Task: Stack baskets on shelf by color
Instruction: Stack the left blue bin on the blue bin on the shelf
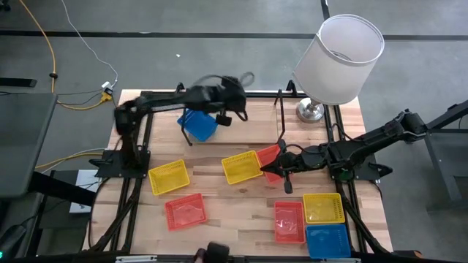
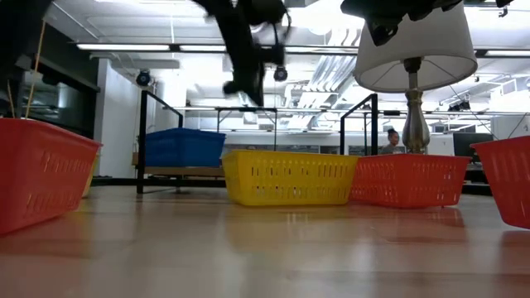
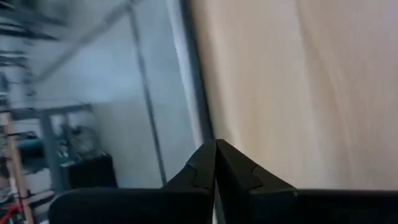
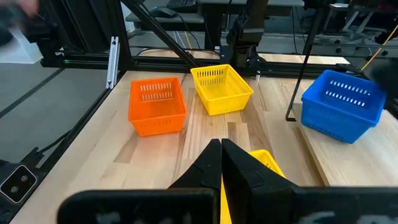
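Your two arms are dark, jointed and slim. The left arm [image 1: 164, 100] carries a looped cable near its wrist. The right arm [image 1: 365, 142] ends in black, wedge-shaped fingers [image 4: 208, 165].

White-shaded lamp [image 1: 340, 55] at table's far edge, yellow cable [image 1: 51, 55] on floor

Bright ceiling lights; left wrist view motion-blurred.

blue basket [image 1: 198, 125] on shelf [image 1: 252, 124], others scattered
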